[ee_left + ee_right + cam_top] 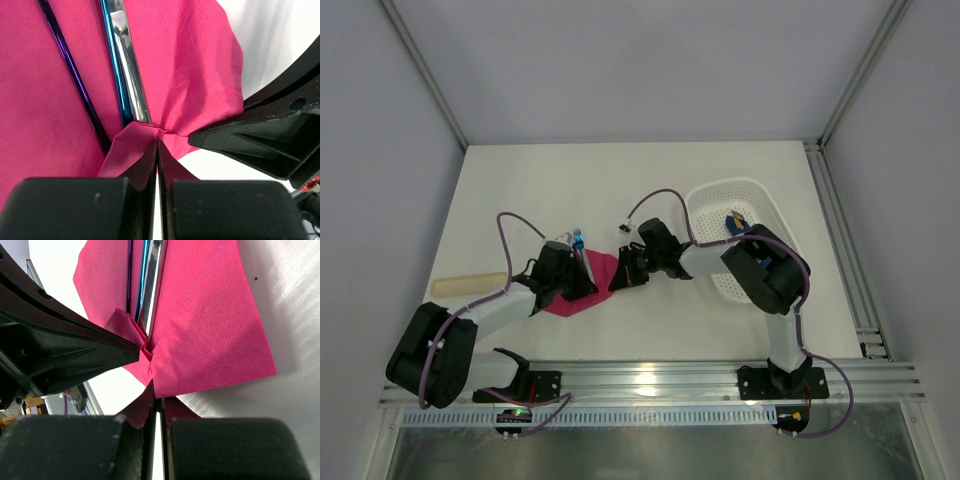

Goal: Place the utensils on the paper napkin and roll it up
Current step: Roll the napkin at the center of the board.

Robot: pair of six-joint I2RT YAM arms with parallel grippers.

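The magenta paper napkin (600, 272) lies between my two grippers and fills the left wrist view (190, 65) and the right wrist view (210, 325). Slim glossy utensils lie along it: a dark purple handle (75, 80) and a blue and silver handle (122, 65), both also in the right wrist view (146, 280). Their heads stick out past the napkin's back edge. My left gripper (158, 145) is shut on a folded-up edge of the napkin over the handle ends. My right gripper (156, 399) is shut on the napkin's edge close beside it. In the top view, left gripper (586, 288) and right gripper (620, 278) nearly touch.
A white perforated basket (710, 200) stands at the right with a blue item (735, 222) in it. A pale beige flat stick (470, 284) lies at the left. A small blue utensil head sits just behind the napkin. Metal rails run along the table's front and right edges.
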